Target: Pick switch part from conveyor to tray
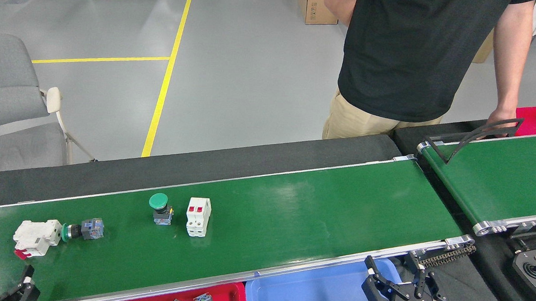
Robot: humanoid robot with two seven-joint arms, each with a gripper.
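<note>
On the long green conveyor (319, 211) stand a white breaker with two red switches (198, 216) and, just left of it, an upright green mushroom push button (160, 208). Farther left lie a smaller green push button (82, 230) on its side and a white breaker (36, 238) tipped over, almost touching it. A red tray (234, 298) at the bottom edge holds a few switch parts. My right gripper (395, 287) hovers open and empty over the right end of a blue tray (311, 292). Only a dark tip of my left gripper (22, 287) shows at the bottom left.
A person in a black shirt (412, 62) stands behind the belt, one hand (500, 122) resting by the black wire guide (472, 137) of a narrower green belt (497, 178) on the right. A joystick box (534, 273) sits at the lower right, a grey chair (12, 112) at the far left.
</note>
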